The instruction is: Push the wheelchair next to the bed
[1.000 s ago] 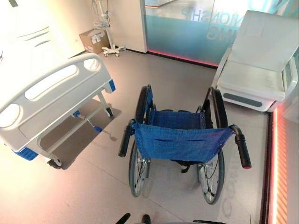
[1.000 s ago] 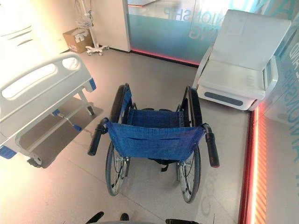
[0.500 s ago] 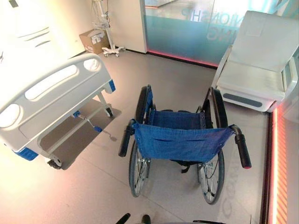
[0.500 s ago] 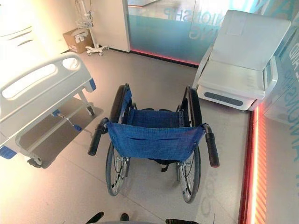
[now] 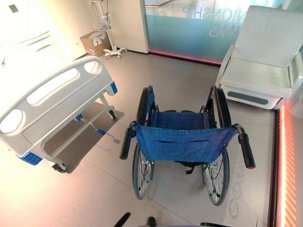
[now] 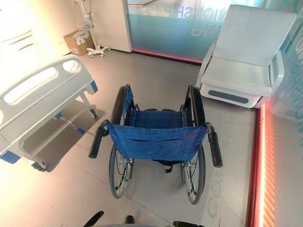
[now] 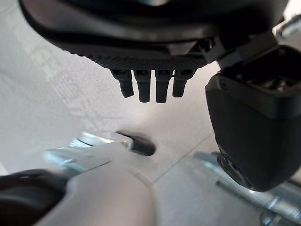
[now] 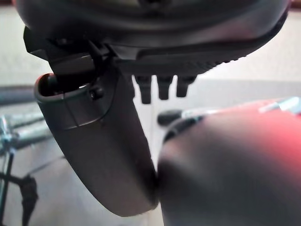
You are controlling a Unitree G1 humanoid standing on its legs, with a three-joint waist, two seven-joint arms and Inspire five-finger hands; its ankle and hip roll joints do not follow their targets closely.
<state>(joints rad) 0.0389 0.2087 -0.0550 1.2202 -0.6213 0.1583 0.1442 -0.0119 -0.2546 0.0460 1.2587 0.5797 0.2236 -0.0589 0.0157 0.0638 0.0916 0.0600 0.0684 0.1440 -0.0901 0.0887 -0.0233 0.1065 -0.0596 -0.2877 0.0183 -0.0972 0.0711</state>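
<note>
**Hands not yet on the push handles**

The left hand (image 7: 155,70) hangs with its fingers relaxed and straight, the thumb standing apart, holding nothing. The right hand (image 8: 141,70) is likewise loose and empty. In the right wrist view a dark rounded shape sits just past the thumb, touching or nearly so; it may be a push handle, but I cannot tell.

The blue wheelchair (image 5: 184,142) stands directly ahead of both hands, its back turned to the robot, well apart from the hospital bed (image 5: 52,101), which lies ahead and to the left of the left hand.

To do this step well, I judge each hand should curl fully round its own grip, the left push handle (image 5: 126,142) and the right push handle (image 5: 246,150), before any push. Even pressure should keep the chair straight; extra drive on the right side should swing it left toward the bed. The bed's corner is the thing to avoid clipping.

Count: one wheelchair with two large wheels and two push handles, one bed, one white reclining chair (image 5: 260,61) ahead on the right, one cardboard box (image 5: 93,42), one wheeled stand (image 5: 111,28).
</note>
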